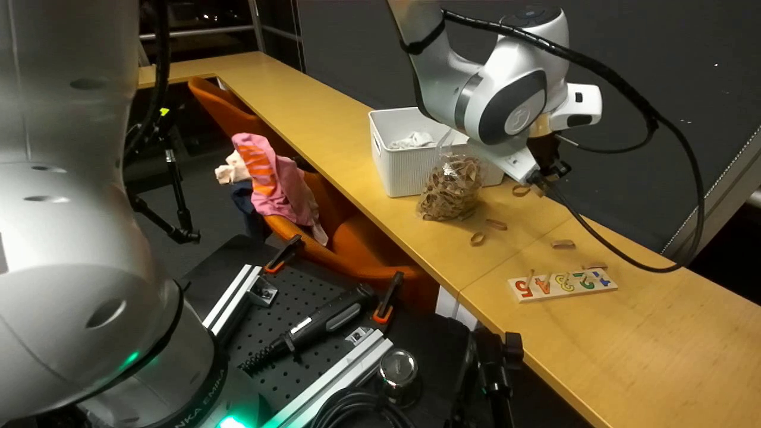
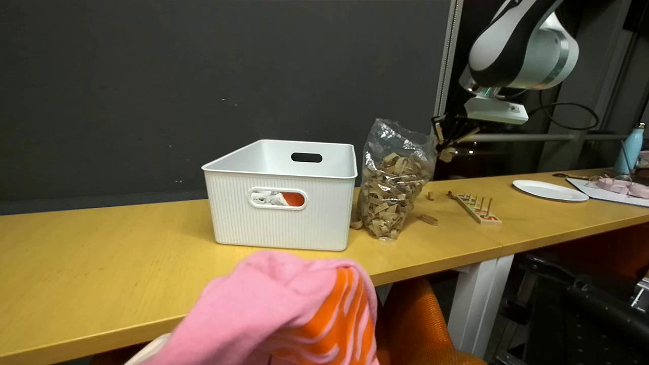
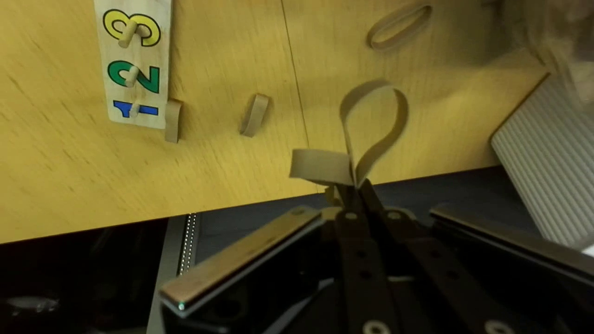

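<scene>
Tan looped band (image 3: 322,166): pinched in the closed tool (image 3: 355,185) above the desk (image 3: 222,176), right of the number board (image 3: 137,56) in the wrist view; judged light, soft and springy, best gripped across the strip's flat faces.

Looped bands (image 3: 320,166), matt, smooth-faced, rubber-like in look; gripper (image 3: 355,186), matt black with bright, metal-looking screw heads (image 3: 351,215); bag (image 2: 393,139), thin clear plastic film, glossy and crinkled. Number board (image 3: 139,53), pale smooth wood, fine-grained, with plain wooden pegs (image 3: 132,76); tabletop (image 1: 654,356), smooth wood grain with a soft sheen; basket (image 2: 279,228), plastic, low sheen, walls finely ribbed, rim smooth. Draped cloth (image 2: 263,299), soft matt fabric; chair (image 2: 416,319), coarse woven upholstery; robot arm (image 1: 502,71), smooth hard shell, semi-gloss; cylinder (image 1: 398,367), polished metal, reflective; rails (image 1: 330,380), bare metal, satin finish.
</scene>
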Action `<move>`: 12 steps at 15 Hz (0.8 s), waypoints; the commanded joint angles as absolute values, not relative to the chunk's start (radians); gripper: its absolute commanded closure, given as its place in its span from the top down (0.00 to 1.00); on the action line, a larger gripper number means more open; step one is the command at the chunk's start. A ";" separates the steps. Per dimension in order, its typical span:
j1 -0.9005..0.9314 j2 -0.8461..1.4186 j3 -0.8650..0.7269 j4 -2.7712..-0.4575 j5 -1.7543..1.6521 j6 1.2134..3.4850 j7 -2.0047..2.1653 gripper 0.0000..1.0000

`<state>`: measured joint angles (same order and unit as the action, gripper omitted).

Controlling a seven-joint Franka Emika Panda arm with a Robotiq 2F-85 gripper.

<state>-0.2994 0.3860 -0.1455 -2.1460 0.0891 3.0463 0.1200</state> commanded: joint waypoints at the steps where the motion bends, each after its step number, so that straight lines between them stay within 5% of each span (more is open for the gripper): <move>1: -0.206 0.243 -0.203 -2.262 0.086 3.062 0.155 0.01; 12: 0.128 0.109 -0.424 -2.256 -0.320 2.986 0.556 0.01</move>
<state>0.0582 0.1418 -0.3727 -2.2788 -0.2165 3.0396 0.4559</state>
